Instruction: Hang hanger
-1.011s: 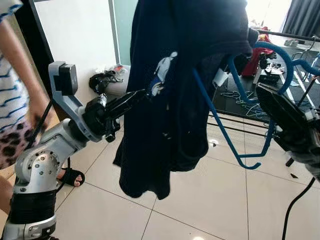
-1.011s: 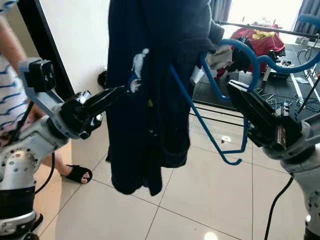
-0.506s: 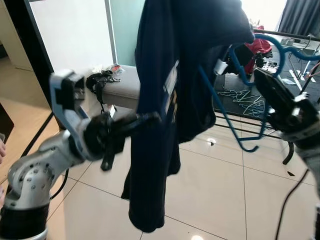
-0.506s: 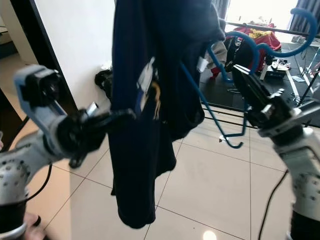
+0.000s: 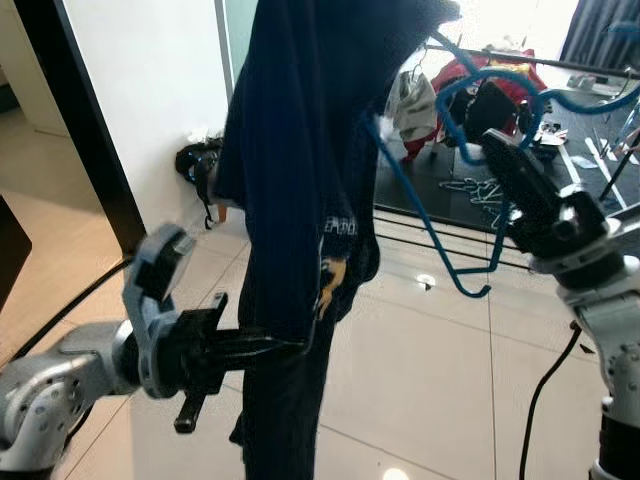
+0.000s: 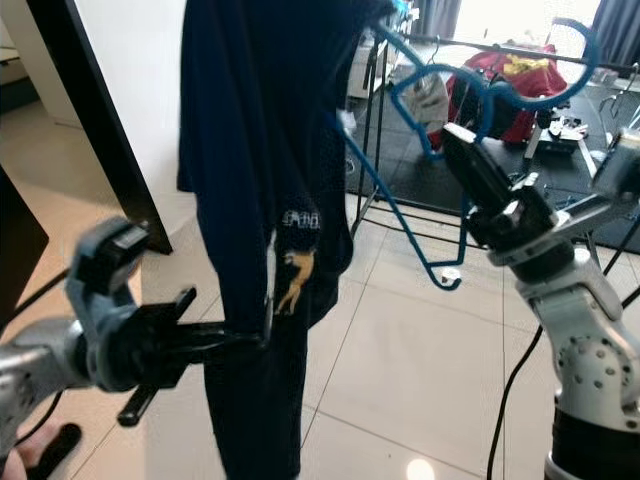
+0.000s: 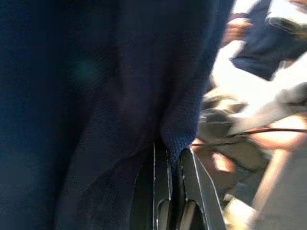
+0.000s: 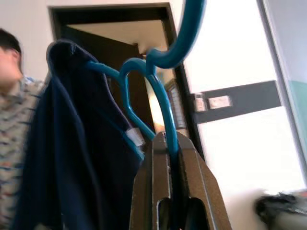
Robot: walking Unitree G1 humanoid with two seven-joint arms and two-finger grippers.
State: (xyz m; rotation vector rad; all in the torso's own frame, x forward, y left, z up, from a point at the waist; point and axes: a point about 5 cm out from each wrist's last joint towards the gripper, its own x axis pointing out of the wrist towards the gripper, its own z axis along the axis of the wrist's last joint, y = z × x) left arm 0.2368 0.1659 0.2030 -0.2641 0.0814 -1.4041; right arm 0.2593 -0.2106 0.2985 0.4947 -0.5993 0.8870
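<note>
Glossy tiled floor (image 5: 430, 380) under both grippers, right gripper (image 8: 169, 143) clamped on blue hanger (image 8: 158, 100), left gripper (image 7: 172, 151) pinching dark navy garment (image 5: 300, 150) draped above.

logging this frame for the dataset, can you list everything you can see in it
shirt: 1, dark navy with a small printed logo, draped on the hanger, hanging down the middle
hanger: 1, blue, held up right of the shirt
rack: 1, dark rail, behind the hanger
red cloth: 1, red, under the rail at the back
mat: 1, black, on the floor at the back with loose hangers and cables
bag: 1, black, on a grey bench by the white wall
door frame: 1, black, on the left
floor: pale tiles
person: 1, patterned top, behind the shirt
left pincer: shut on the shirt's edge
right pincer: shut on the hanger
</note>
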